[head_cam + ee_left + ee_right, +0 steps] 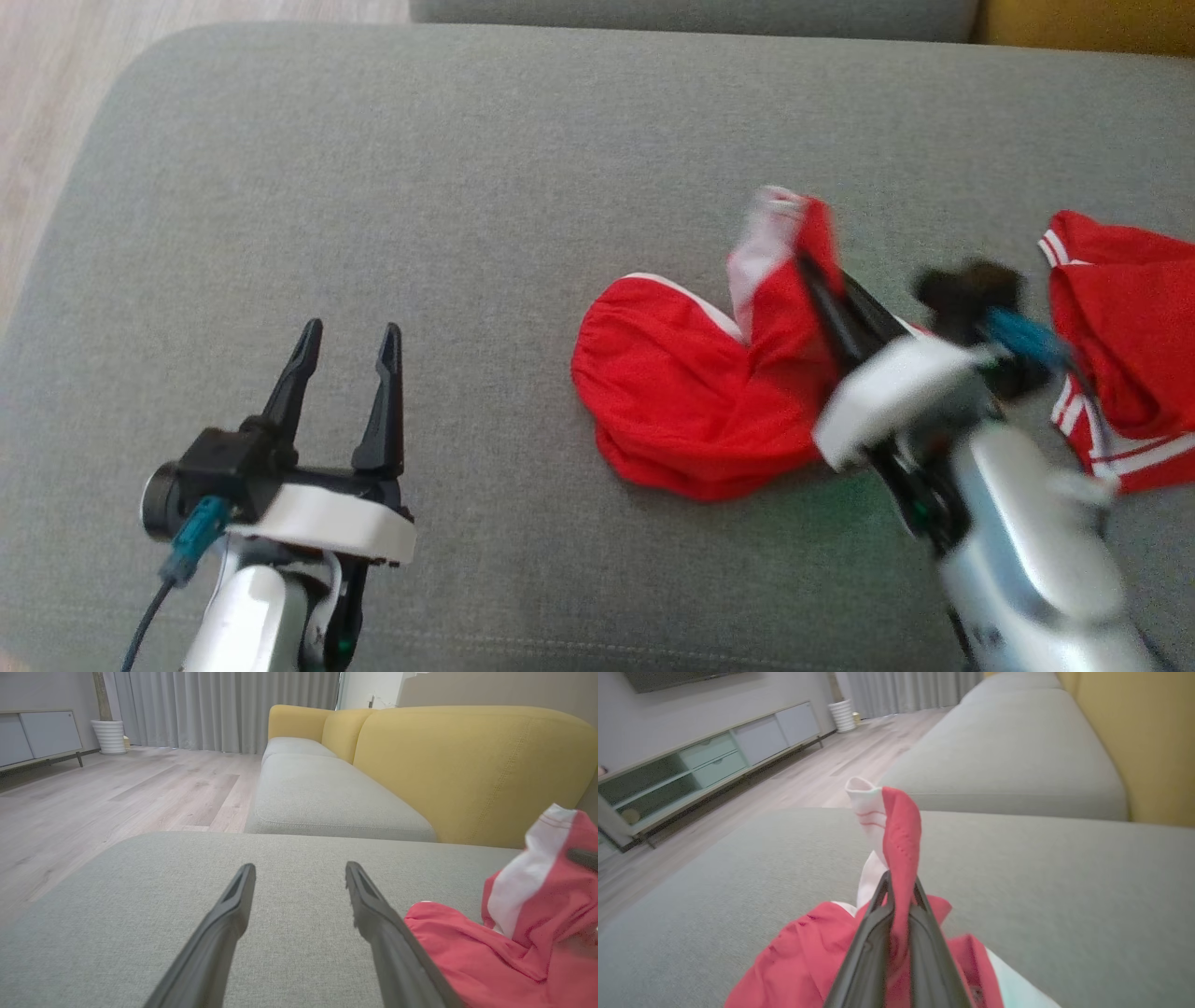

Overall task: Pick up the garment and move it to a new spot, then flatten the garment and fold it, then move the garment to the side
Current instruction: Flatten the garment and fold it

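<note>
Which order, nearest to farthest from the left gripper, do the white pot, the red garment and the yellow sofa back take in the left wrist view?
1. The red garment: just right of the left gripper, on the same grey cushion.
2. The yellow sofa back: beyond it, upper right.
3. The white pot: far left, across the room.

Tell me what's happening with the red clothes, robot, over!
Right hand shut on red garment, a fold pinched up off the grey cushion. Left hand open, holding nothing. Another red piece lies farther right.
</note>
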